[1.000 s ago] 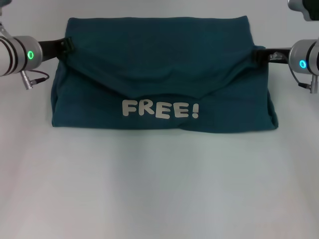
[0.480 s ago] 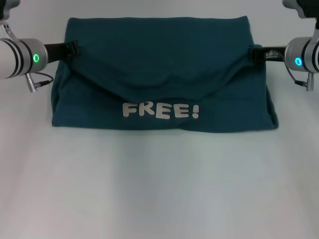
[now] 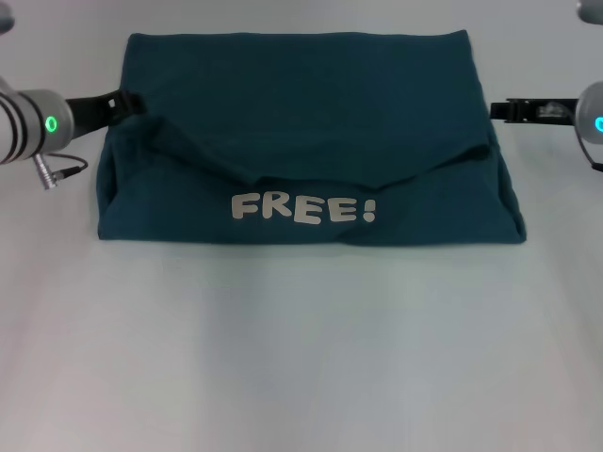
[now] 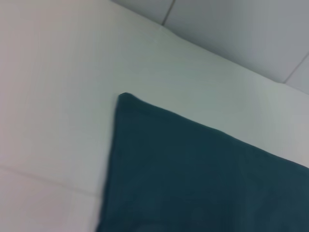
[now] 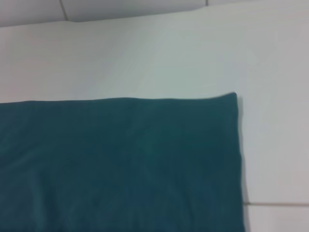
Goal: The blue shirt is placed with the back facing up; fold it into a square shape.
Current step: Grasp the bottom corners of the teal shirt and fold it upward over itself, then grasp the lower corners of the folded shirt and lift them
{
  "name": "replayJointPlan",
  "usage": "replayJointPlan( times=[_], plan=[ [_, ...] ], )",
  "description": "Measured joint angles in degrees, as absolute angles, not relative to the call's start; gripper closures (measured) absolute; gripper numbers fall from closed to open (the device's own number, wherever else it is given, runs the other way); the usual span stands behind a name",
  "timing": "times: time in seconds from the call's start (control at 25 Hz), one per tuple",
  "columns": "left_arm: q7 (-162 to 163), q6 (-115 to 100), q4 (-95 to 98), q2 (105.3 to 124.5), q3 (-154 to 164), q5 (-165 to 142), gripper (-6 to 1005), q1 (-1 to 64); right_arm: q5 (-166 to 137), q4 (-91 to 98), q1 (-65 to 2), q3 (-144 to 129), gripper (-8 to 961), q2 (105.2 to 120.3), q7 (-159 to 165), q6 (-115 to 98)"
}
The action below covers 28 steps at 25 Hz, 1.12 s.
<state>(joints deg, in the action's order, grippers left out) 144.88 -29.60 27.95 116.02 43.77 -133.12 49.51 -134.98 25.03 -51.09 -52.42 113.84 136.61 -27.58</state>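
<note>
The blue shirt point(image 3: 301, 141) lay on the white table point(image 3: 301, 358) as a wide rectangle, its lettering showing below a sagging folded-over flap. The left gripper point(image 3: 121, 102) touched its left edge; the right gripper point(image 3: 499, 110) hung just clear of the right edge; whether either's fingers were parted could not be told. The lengthwise fold seemed laid; next, a sideways fold to square it.

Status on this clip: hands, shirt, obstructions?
Left hand at blue shirt's left edge; right hand off its right edge. Shirt folded, lettering up. Nothing in the way.
</note>
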Motion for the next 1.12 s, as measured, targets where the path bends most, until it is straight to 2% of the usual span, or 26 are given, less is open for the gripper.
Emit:
replayJointPlan(
  times=[0.12,0.2,0.36,0.44,0.56,0.68,0.8,1.12],
  plan=[
    [146.1,-30.6,29.8,116.39,43.8,-133.0,687,47.5,-134.9,26.6,-49.9,-50.4,638,113.32,137.6,-31.1],
    [146.7,-32.0,32.1,116.98,43.8,-132.4,595,45.6,-134.4,29.2,-48.2,-48.0,555,113.21,137.4,-35.6],
    [145.4,-37.6,39.7,118.72,43.9,-127.3,428,39.9,-130.3,35.5,-43.2,-46.0,390,113.63,136.0,-46.7],
    [143.0,-41.8,42.5,119.34,43.9,-124.6,367,37.2,-126.1,37.5,-40.3,-45.9,358,113.69,134.3,-51.5],
    [139.8,-48.2,43.9,118.95,43.8,-121.5,367,34.0,-117.7,38.3,-35.9,-44.8,309,113.42,129.7,-59.8],
    [137.2,-52.1,43.4,117.97,43.7,-120.4,366,31.6,-109.8,37.8,-31.7,-41.7,310,113.15,124.4,-67.6],
    [133.2,-53.3,43.4,117.76,43.6,-118.9,366,29.7,-105.5,37.8,-28.9,-39.1,311,113.3,120.9,-73.3],
    [128.3,-49.2,39.6,117.62,44.1,-118.4,373,30.2,-104.3,35.3,-27.3,-36.1,313,112.85,118.1,-75.8]
  ],
)
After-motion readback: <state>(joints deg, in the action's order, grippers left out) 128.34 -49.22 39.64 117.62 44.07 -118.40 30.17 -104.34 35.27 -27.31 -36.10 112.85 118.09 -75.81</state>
